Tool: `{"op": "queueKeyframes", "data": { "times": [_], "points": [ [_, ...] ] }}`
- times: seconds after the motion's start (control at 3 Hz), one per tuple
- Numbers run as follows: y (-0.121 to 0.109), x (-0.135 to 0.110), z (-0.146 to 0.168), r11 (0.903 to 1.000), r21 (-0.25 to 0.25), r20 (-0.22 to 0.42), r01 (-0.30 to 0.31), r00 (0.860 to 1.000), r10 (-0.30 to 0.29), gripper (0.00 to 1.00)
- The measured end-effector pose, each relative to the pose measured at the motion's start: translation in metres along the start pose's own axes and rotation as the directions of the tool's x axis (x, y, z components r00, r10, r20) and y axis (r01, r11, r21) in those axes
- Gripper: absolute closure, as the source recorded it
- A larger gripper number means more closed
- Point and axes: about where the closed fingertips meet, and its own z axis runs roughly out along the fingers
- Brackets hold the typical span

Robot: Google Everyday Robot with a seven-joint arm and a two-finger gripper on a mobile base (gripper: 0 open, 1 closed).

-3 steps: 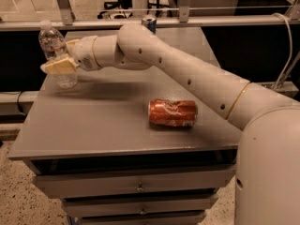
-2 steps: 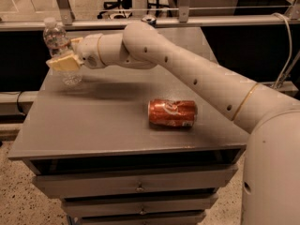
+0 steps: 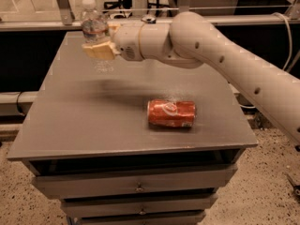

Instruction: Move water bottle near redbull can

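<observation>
The water bottle (image 3: 93, 26) has shifted rightward since the earlier frame and stands upright, well behind and left of the orange-red soda can (image 3: 171, 113), which lies sideways on the table (image 3: 93, 125). The gripper (image 3: 99, 50), also behind-left of that can, is clamped around the bottle's midsection.

We have a single camera, so no second view overlaps with it. We look from the front of the desk (image 3: 93, 125), raised above its top and tilted down, facing its far edge and the rail (image 3: 211, 20) behind. We stand close: the desk fills most of the width, with its drawers (image 3: 136, 184) at the bottom. The arm (image 3: 225, 55) enters from the picture's right. The gripper (image 3: 97, 49) sits at upper left, fingers (image 3: 105, 51) clasped on the water bottle (image 3: 93, 25).
</observation>
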Motion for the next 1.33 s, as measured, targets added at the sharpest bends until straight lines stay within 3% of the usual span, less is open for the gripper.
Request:
{"op": "queueKeyframes", "data": {
  "times": [0.33, 0.67, 1.0, 1.33],
  "points": [
    [-0.028, 0.022, -0.084, 0.9933, 0.106, -0.016, -0.047, 0.999, 0.048, 1.00],
    [-0.062, 0.044, -0.139, 0.9724, 0.213, -0.024, -0.096, 0.994, 0.103, 1.00],
    [-0.097, 0.058, -0.169, 0.9456, 0.297, -0.029, -0.133, 0.989, 0.148, 1.00],
    [-0.126, 0.065, -0.183, 0.9247, 0.347, -0.037, -0.157, 0.983, 0.181, 1.00]
  ]
}}
